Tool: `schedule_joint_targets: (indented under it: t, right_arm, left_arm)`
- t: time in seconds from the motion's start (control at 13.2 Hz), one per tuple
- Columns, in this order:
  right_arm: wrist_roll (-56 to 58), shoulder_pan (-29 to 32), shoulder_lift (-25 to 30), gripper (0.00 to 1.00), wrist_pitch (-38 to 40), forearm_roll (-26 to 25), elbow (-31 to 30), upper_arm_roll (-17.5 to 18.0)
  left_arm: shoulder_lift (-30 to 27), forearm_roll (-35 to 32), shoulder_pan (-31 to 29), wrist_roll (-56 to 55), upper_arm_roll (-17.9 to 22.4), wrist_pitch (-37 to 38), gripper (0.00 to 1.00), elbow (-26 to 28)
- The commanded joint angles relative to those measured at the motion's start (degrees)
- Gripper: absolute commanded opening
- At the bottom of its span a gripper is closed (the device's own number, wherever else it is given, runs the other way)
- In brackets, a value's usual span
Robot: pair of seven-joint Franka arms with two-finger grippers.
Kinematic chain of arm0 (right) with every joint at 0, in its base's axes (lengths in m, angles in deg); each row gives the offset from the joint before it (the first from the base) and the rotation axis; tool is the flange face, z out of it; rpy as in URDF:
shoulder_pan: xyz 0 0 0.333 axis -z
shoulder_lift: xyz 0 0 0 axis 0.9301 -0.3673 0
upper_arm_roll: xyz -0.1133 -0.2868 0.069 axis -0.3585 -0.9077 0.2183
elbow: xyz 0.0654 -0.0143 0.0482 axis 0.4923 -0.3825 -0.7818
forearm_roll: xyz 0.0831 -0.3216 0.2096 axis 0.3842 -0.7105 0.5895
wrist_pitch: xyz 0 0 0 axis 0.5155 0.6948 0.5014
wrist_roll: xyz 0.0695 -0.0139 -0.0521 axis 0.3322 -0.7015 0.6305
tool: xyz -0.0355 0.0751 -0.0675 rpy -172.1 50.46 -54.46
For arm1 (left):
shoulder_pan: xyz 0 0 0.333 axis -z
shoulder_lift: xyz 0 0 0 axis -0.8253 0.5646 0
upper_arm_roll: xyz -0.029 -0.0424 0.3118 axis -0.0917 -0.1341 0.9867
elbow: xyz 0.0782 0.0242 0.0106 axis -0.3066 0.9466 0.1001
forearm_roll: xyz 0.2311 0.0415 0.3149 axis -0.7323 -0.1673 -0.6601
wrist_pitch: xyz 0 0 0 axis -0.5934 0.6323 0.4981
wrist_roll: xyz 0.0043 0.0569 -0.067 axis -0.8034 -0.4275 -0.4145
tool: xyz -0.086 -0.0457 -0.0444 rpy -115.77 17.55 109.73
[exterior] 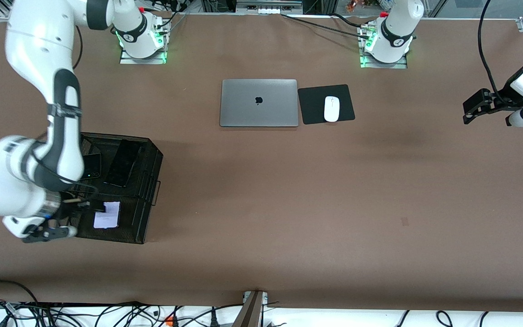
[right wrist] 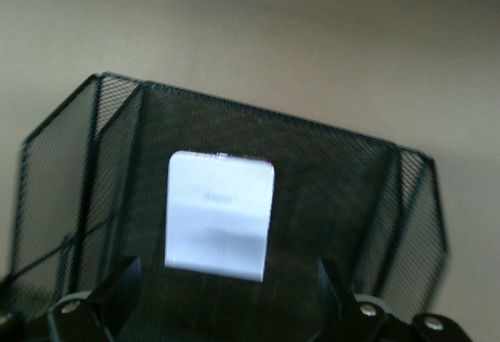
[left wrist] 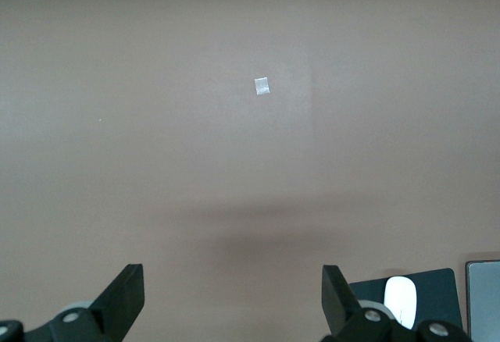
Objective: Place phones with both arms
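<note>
Three phones sit in the black mesh tray [exterior: 145,179] at the right arm's end of the table, and nearest the front camera is the pale lilac phone [exterior: 106,215], squarish, lying flat in the tray's near compartment. The right gripper [exterior: 46,232] hangs at the tray's near corner, fingers spread wide with nothing between them — the wrist view shows the lilac phone lying free below. Risk here: lifting away carelessly, a finger could catch the mesh wall and drag or tip the tray, sliding the phones about.

Farther up the tray lie the long slim black phone [exterior: 122,163] and beside it the squarish black phone [exterior: 90,166], partly hidden by the arm. Farther still, mid-table, a grey laptop [exterior: 259,102] and a white mouse [exterior: 331,109]. The left gripper [exterior: 474,106] waits over the left arm's end of the table — wide open, empty.
</note>
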Motion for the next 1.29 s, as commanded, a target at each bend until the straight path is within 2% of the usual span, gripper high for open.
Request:
schedule_joint_targets:
  t: [0.0, 0.15, 0.23, 0.3, 0.53, 0.68, 0.83, 0.98, 1.21]
  right_arm:
    - [-0.38, -3.78, 6.29, 1.00, 4.71, -4.40, -1.30, -2.26]
    - [-1.16, -5.55, 9.37, 1.00, 7.70, -6.70, -2.00, -3.14]
    - [-4.74, -5.64, 11.99, 1.00, 8.59, -9.15, -3.40, -2.54]
    - [-8.17, -5.55, 15.24, 1.00, 9.55, -12.74, -5.76, -0.09]
    - [-16.70, -0.57, 27.37, 1.00, 9.12, -23.47, -15.16, 11.05]
    - [-20.32, 7.41, 34.75, 1.00, 9.21, -28.92, -20.96, 20.88]
    - [-23.31, 15.24, 40.56, 1.00, 10.17, -31.23, -24.32, 28.46]
    - [-23.50, 18.96, 42.60, 1.00, 13.33, -31.50, -23.90, 30.95]
    - [-22.35, 19.23, 43.22, 1.00, 15.00, -31.58, -21.79, 30.61]
  left_arm:
    - [0.14, 0.43, 0.16, 0.76, -0.41, 1.34, 1.00, -1.21]
    - [0.14, 0.43, 0.16, 0.85, -0.41, 1.34, 1.00, -1.21]
    - [0.14, 0.43, 0.16, 0.85, -0.41, 1.34, 1.00, -1.21]
    - [0.14, 0.43, 0.16, 0.85, -0.41, 1.34, 1.00, -1.21]
    - [0.14, 0.43, 0.07, 0.94, -0.41, 1.34, 1.00, -1.21]
    - [0.14, 0.43, 0.16, 0.85, -0.41, 1.34, 1.00, -1.21]
    - [0.14, 0.43, 0.16, 0.85, -0.41, 1.34, 1.00, -1.21]
    - [0.14, 0.34, 0.16, 0.85, -0.41, 1.43, 1.00, -1.21]
    - [0.14, 0.34, 0.16, 0.85, -0.41, 1.51, 1.00, -1.21]
